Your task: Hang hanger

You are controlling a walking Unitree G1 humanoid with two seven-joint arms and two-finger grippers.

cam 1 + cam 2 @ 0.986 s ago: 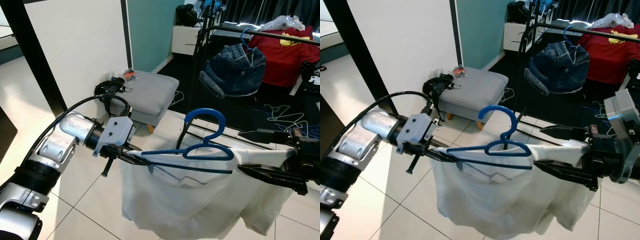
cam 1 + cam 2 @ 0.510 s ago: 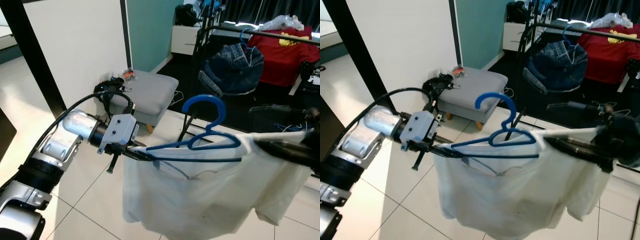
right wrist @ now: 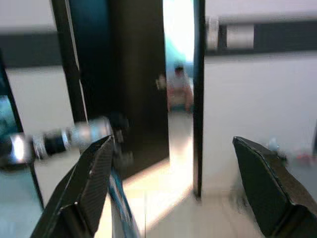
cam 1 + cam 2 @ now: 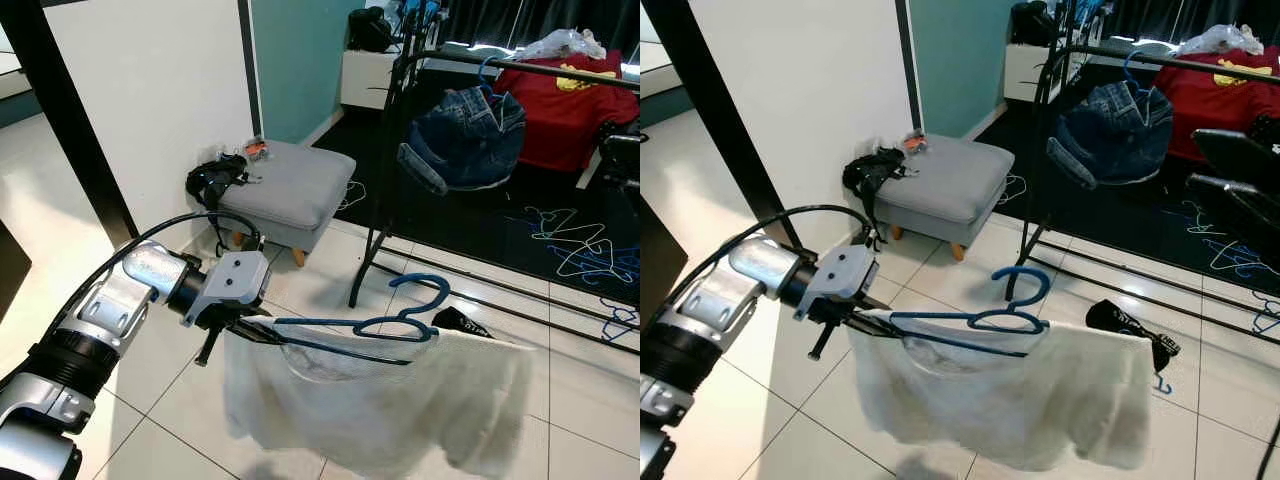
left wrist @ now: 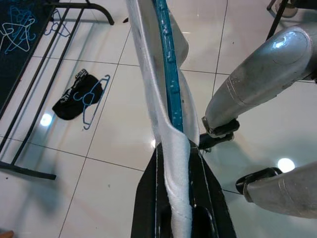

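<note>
- The left gripper point(image 5: 177, 148) was clenched on 1 end of the blue hanger point(image 4: 372, 326), pinching the hanger bar and the white garment point(image 4: 400, 400) together between its 2 black fingers point(image 5: 148, 188). That looked like the reason the cloth stayed on the hanger rather than sliding off.
- The hanger reached straight out from that gripper, roughly level, with its hook point(image 4: 425, 290) at the middle of the bar, well out from the fingertips. Holding by 1 end left the hook free, which the job of hanging calls for.
- The garment drooped below the bar, its far shoulder sagging beyond the hook, where nothing supported it. My guess is that side could slip if the hanger tilted.
- The right gripper point(image 4: 1230, 170) was released, its 2 fingers spread wide and holding nothing. It sat raised and well apart from the hanger, on the rack side.
- The clothes rack point(image 4: 400, 150) stood beyond the hanger's hook, further from the left gripper than the hanger tip. Its rail point(image 4: 520, 68) was well above the hook and carried jeans point(image 4: 465, 140) on another blue hanger.
- The hanging was not yet done: the hook would have to be lifted toward the rail.
- A grey footstool point(image 4: 290, 185) stood beyond the left gripper, and a dark item point(image 4: 1130, 325) lay on the tiles below the hanger's far end, with loose hangers point(image 4: 580, 250) further back.
</note>
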